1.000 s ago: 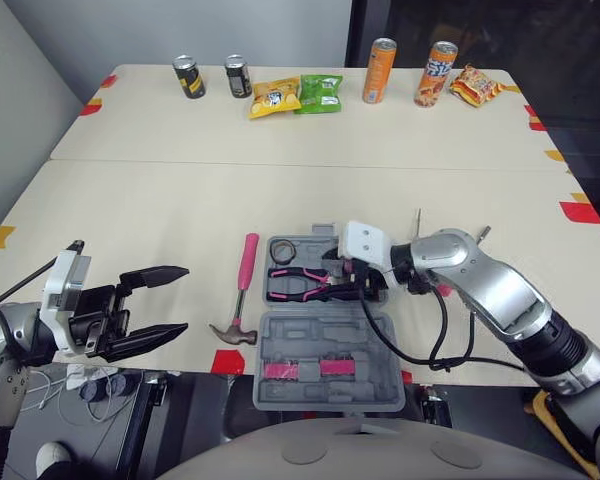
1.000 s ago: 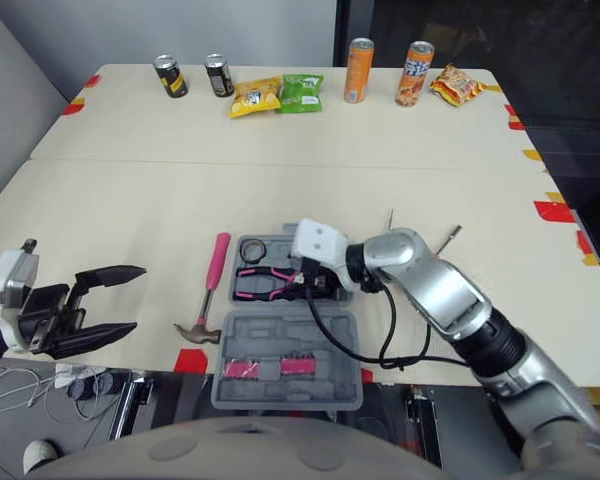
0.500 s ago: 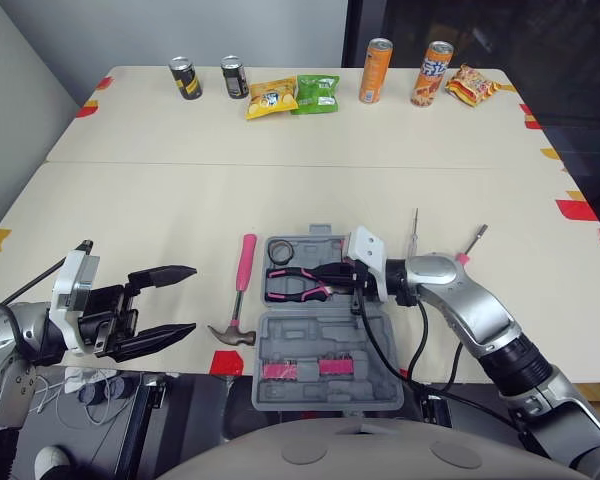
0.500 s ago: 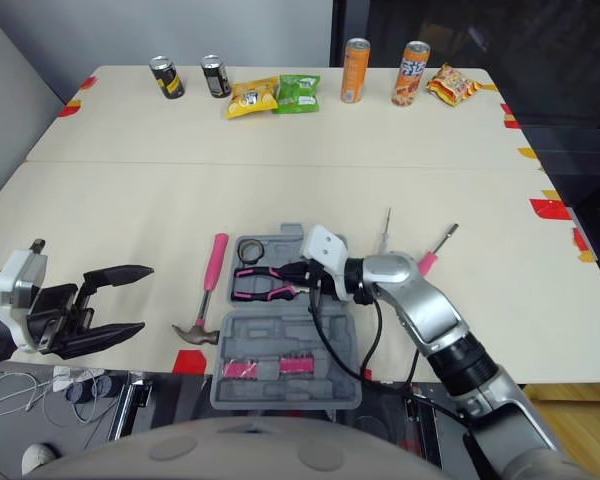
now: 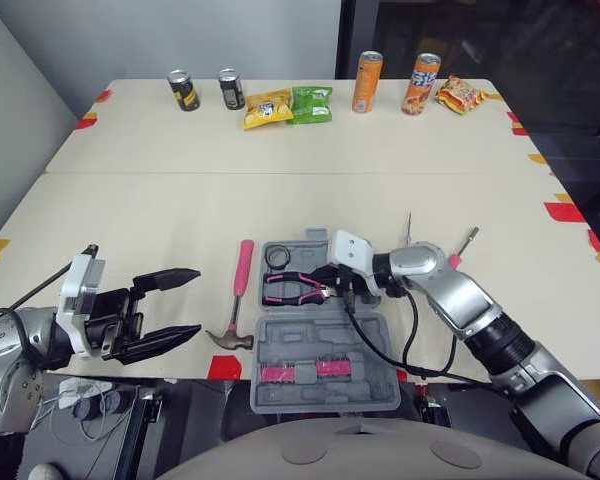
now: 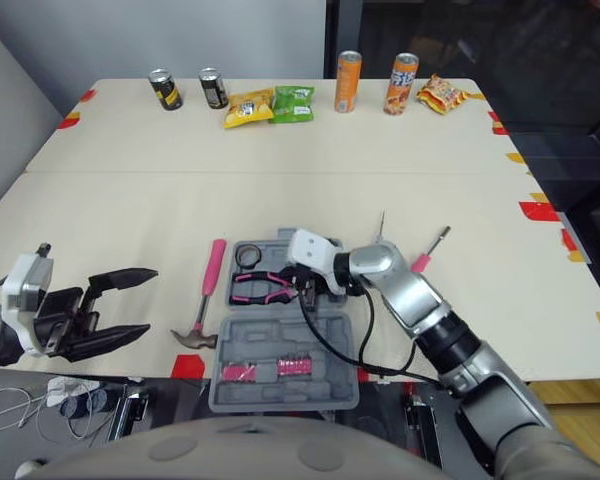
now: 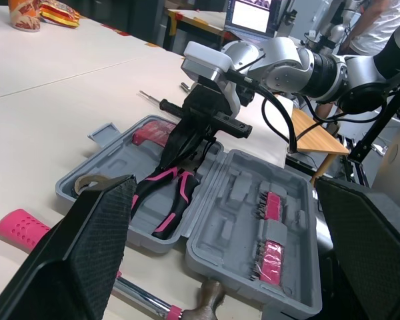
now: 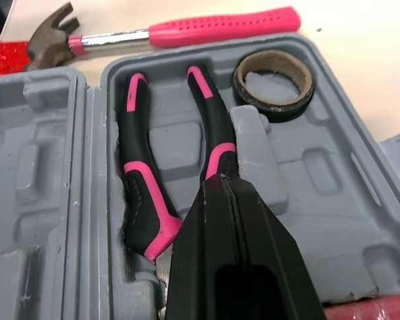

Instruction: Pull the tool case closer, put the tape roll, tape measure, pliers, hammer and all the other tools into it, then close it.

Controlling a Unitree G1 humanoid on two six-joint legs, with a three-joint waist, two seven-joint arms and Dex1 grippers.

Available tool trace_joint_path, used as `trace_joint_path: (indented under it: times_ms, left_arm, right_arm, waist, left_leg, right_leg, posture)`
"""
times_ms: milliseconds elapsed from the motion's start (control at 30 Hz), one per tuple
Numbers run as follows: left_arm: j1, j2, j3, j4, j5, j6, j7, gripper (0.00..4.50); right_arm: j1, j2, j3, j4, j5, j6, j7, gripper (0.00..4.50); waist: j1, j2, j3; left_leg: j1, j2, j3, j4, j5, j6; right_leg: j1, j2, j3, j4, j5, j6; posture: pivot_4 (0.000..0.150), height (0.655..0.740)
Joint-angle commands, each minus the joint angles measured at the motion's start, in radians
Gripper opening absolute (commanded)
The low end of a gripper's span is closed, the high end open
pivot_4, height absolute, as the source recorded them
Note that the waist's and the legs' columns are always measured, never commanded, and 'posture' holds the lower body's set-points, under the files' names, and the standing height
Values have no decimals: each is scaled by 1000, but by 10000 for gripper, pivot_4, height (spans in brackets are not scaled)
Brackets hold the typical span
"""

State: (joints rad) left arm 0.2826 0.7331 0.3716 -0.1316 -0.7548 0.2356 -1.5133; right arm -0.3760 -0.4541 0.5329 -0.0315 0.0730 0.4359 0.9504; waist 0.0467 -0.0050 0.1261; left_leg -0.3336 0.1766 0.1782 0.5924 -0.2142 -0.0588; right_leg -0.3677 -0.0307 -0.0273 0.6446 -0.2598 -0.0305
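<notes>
The grey tool case (image 5: pixel 370 330) lies open at the table's near edge. In it are the pink-handled pliers (image 5: pixel 288 288) and the tape roll (image 5: pixel 277 258). My right gripper (image 5: pixel 332 291) is shut, its fingers (image 8: pixel 237 253) together just over the pliers' (image 8: pixel 139 200) joint, with nothing seen between them. The hammer (image 5: pixel 242 278) lies on the table left of the case. Two screwdrivers (image 5: pixel 408 228) (image 5: pixel 464 245) lie to the right of it. My left gripper (image 5: pixel 193 301) hangs open left of the hammer, over the table's edge.
Several drink cans (image 5: pixel 366 82) and snack bags (image 5: pixel 312 103) line the far edge. Red tape marks (image 5: pixel 565 211) dot the table's borders. The case lid (image 5: pixel 320 385) holds pink bit strips and overhangs the near edge.
My right gripper's fingers have shut over the pliers in the case. The head view has shifted a little. The left gripper stays open in the same place.
</notes>
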Motion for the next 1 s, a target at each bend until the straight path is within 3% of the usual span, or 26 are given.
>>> trace_joint_path:
  times_ms: [33,267,433,633,833,967,1000]
  left_arm:
    - [13,-5,-3,-25,4,2,19,45000]
    - [22,-34,-12,-26,30,4,94,45000]
    - [13,-85,-15,-33,73,-32,195,45000]
    - [21,-106,-13,-53,55,19,292,45000]
    - [21,-121,-25,-66,85,25,377,45000]
    - [38,-124,-17,-66,63,29,361,45000]
    - [52,-120,-11,-60,59,28,348,45000]
  right_arm:
    - [55,-53,121,148,-100,130,31,229]
    - [66,-50,98,159,-101,135,17,229]
    - [130,45,-90,138,21,-142,-48,229]
    - [199,85,-276,-20,203,-233,-25,229]
    - [280,40,-371,-168,303,-206,-10,229]
    - [337,-37,-465,-207,360,-183,13,229]
    - [371,-67,-500,-216,372,-196,26,2639]
  waist:
    - [2,1,-9]
    - [6,3,-23]
    - [6,0,-26]
    - [0,-3,-6]
    - [-2,-3,-4]
    - [-2,-4,-1]
    - [1,-4,1]
  left_leg:
    - [0,0,0,0,0,0]
    - [3,0,0,-1,-1,-1]
    - [2,0,0,-2,-1,-1]
    - [-3,0,-1,-2,0,0]
    - [-12,1,-2,-4,4,7]
    - [-16,1,-2,-3,5,8]
    - [-16,1,-2,-3,5,7]
  right_leg:
    - [1,0,0,0,-1,0]
    - [4,0,0,-2,-2,0]
    - [3,0,0,-4,-2,0]
    - [-2,0,-1,-4,-1,0]
    - [-10,2,-2,-5,-2,-1]
    - [-13,2,-2,-7,-1,1]
    - [-13,2,-2,-7,-1,1]
  posture:
    - [1500,7400]
    - [1500,7400]
    - [1500,7400]
    - [1500,7400]
    - [1500,7400]
    - [1500,7400]
    - [1500,7400]
